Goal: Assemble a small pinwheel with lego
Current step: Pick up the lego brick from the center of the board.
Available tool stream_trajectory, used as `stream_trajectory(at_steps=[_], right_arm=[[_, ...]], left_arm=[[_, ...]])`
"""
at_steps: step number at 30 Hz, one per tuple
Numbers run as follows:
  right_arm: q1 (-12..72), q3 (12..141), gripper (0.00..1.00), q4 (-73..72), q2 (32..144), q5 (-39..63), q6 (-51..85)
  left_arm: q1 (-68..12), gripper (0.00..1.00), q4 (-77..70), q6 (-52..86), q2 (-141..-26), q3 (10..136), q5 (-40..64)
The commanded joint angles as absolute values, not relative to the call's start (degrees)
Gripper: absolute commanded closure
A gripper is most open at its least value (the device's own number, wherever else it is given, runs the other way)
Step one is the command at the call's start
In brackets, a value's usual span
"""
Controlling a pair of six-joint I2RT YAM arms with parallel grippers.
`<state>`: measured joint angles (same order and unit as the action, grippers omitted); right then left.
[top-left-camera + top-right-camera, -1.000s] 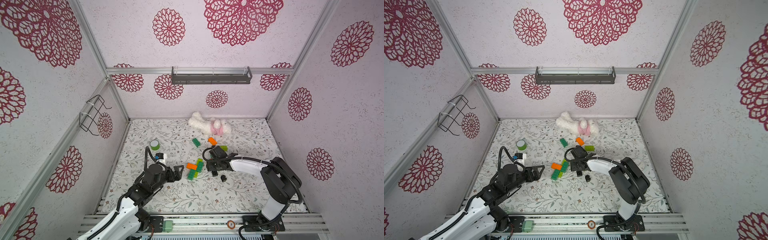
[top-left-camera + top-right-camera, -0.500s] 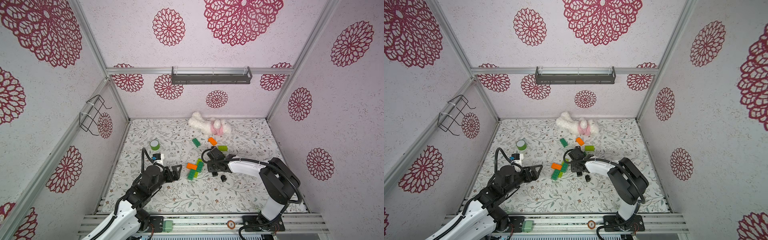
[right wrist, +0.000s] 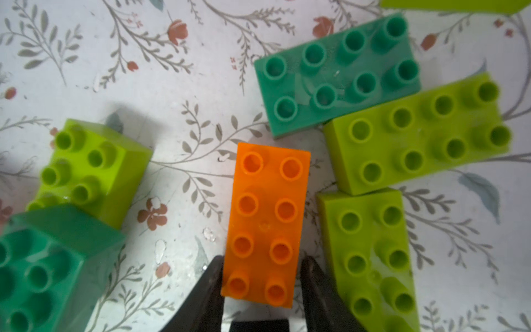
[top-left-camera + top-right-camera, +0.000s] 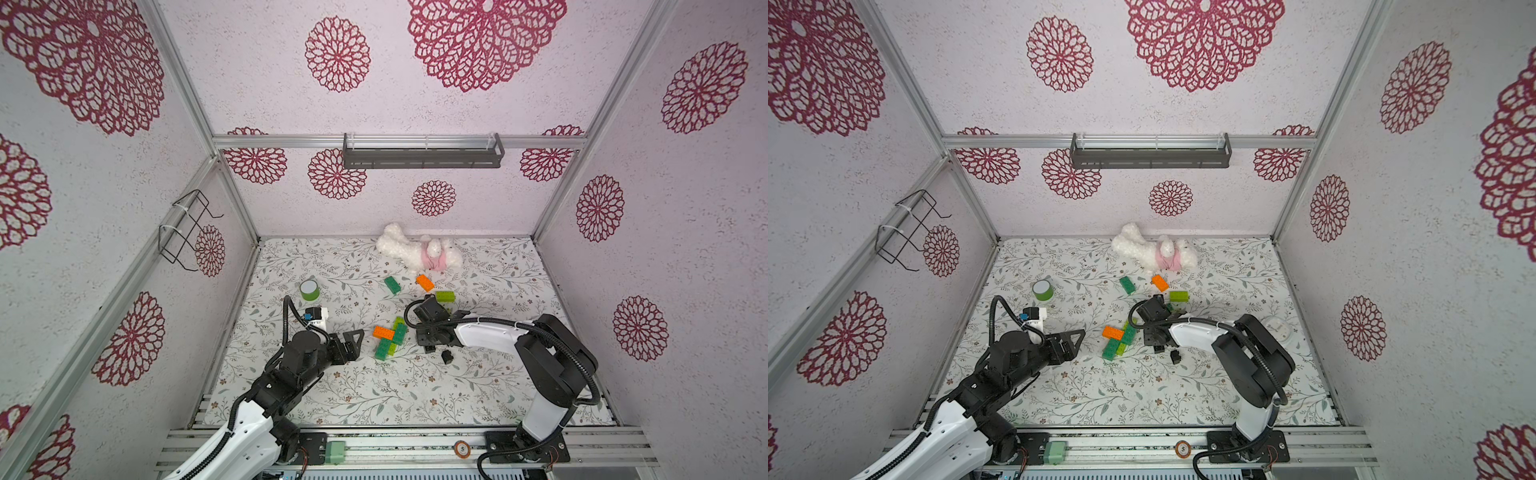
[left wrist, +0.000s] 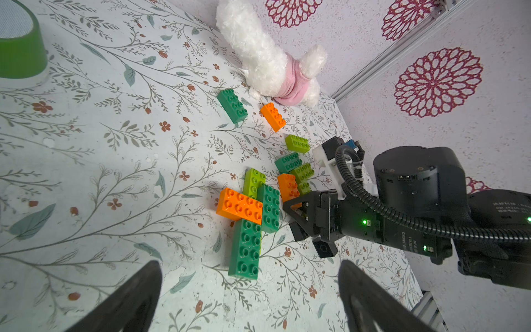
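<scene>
A partly joined lego cross lies mid-mat: an orange brick (image 4: 383,332) (image 5: 240,205), two dark green bricks (image 5: 270,207) (image 5: 247,247) and two lime ones (image 5: 254,181). Just right of it my right gripper (image 3: 262,260) (image 5: 298,212) points down, its jaws closing around the end of a loose orange brick (image 3: 267,221) that rests on the mat; the arm hides this brick in both top views. Lime bricks (image 3: 416,135) (image 3: 370,255) and a dark green one (image 3: 336,74) lie beside it. My left gripper (image 4: 353,338) (image 5: 250,299) hovers open and empty left of the cross.
Loose dark green (image 4: 392,285), orange (image 4: 424,282) and lime (image 4: 445,296) bricks lie farther back, and a black square brick (image 4: 446,356) sits in front of the right gripper. A green tape roll (image 4: 309,289) stands back left, a white plush toy (image 4: 419,253) by the back wall.
The right gripper's jaws have narrowed around the loose orange brick. The left arm has barely shifted.
</scene>
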<state>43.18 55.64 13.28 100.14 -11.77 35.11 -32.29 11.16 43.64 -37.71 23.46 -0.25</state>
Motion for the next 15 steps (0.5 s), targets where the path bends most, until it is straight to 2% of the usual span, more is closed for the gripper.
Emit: stream_trajectory(at_steps=[1,8,15], right_arm=[[43.4,55.1,0.58,12.8,100.3,-12.2,36.5],[43.4,53.7,0.68,10.7,98.9,-12.4,35.4],[43.3,53.0,0.70,8.9,93.9,-9.5,29.9]], left_arm=[[-31.7,0.03,10.1,44.2,-37.0,23.0,0.3],[-31.8,0.03,10.1,44.5,-37.0,23.2,0.4],[-31.7,0.03,10.6,44.4,-36.6,23.6,0.3]])
